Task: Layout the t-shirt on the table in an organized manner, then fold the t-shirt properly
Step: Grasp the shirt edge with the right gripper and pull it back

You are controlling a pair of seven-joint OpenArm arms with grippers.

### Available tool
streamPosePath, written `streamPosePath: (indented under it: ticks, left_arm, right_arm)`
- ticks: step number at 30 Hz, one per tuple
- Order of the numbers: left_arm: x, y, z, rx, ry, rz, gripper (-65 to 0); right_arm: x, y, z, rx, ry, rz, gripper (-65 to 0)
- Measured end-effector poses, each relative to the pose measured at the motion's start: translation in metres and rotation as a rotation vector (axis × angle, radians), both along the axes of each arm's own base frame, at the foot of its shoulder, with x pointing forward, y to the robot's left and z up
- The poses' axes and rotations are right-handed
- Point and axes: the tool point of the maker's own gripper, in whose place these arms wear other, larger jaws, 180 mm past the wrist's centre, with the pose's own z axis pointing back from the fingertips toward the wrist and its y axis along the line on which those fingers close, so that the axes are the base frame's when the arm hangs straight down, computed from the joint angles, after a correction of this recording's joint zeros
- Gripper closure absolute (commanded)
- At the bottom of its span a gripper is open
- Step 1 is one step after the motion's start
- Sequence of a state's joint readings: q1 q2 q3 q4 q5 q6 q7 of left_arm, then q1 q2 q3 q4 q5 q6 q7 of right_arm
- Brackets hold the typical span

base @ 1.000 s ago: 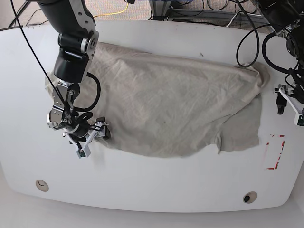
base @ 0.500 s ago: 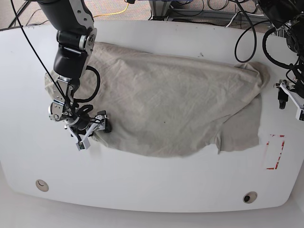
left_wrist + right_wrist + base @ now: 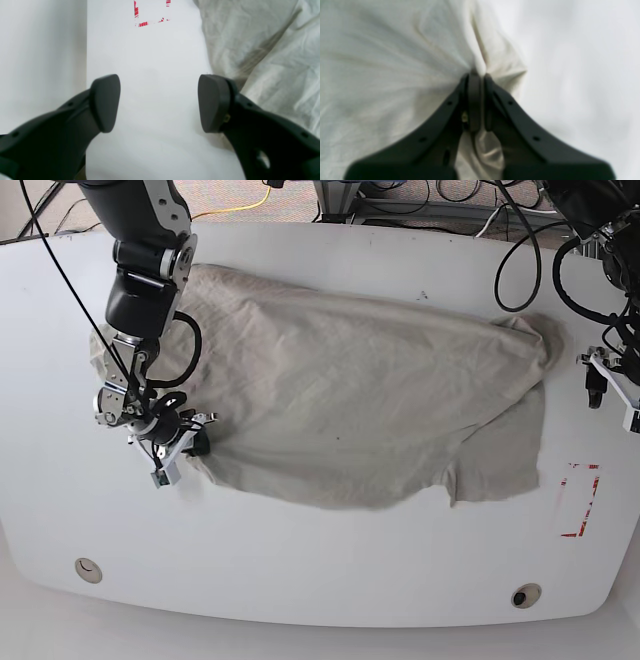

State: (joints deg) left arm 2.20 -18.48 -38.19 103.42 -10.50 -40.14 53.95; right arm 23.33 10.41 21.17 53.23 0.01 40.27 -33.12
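Observation:
The light khaki-grey t-shirt (image 3: 350, 400) lies spread and wrinkled across the white table (image 3: 320, 570). At the shirt's lower left corner my right gripper (image 3: 185, 452) is shut on a pinch of the t-shirt (image 3: 480, 62), with the cloth bunched between the black fingers (image 3: 475, 100). My left gripper (image 3: 158, 102) hovers open over bare table at the right side, and the t-shirt's edge (image 3: 262, 50) lies just beside its right finger (image 3: 212, 102). In the base view the left gripper (image 3: 610, 390) sits at the far right edge, partly cut off.
A red-outlined rectangle mark (image 3: 578, 500) is near the table's right front; it shows ahead of the left gripper as the red mark (image 3: 150, 15). Two small round holes (image 3: 88, 570) (image 3: 525, 595) sit near the front edge. Cables (image 3: 520, 240) hang behind the table.
My right gripper closed on the shirt's lower left corner and moved left and slightly back, pulling the cloth with it. The shirt's right hem shifted left. The left arm stayed where it was.

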Motion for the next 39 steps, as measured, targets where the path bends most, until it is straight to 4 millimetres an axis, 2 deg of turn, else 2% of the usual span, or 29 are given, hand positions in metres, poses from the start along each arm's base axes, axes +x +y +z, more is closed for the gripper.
streamPosePath:
  ticks: [9,15,24,31,37,39]
  left_arm:
    - [0.000,-0.014,-0.011,-0.042,0.007,-0.005,-45.1]
    - [0.005,-0.027,-0.016,-0.037,0.025,-0.050,-45.1]
    - [0.015,-0.059,-0.025,-0.052,0.048,-0.143,-45.1]
    - [0.018,-0.077,-0.033,-0.077,0.059,-0.176,-45.1]
    - [0.021,-0.100,-0.040,-0.109,0.064,-0.219,-45.1]
    - [0.020,-0.108,-0.044,-0.135,0.064,-0.218,-45.6]
  right_arm:
    - [-0.033,-0.033,-0.003,-0.087,-0.021,-0.019,0.0]
    - [-0.067,-0.060,-0.004,-0.115,-0.019,-0.088,0.0]
    - [-0.118,-0.096,-0.003,-0.215,0.055,-0.152,-0.2]
    - [-0.145,-0.102,-0.001,-0.293,0.098,-0.141,-0.6]
    - [-0.149,-0.092,-0.001,-0.290,0.097,-0.142,-1.0]
    - [-0.148,-0.092,0.000,-0.291,0.097,-0.139,-3.6]
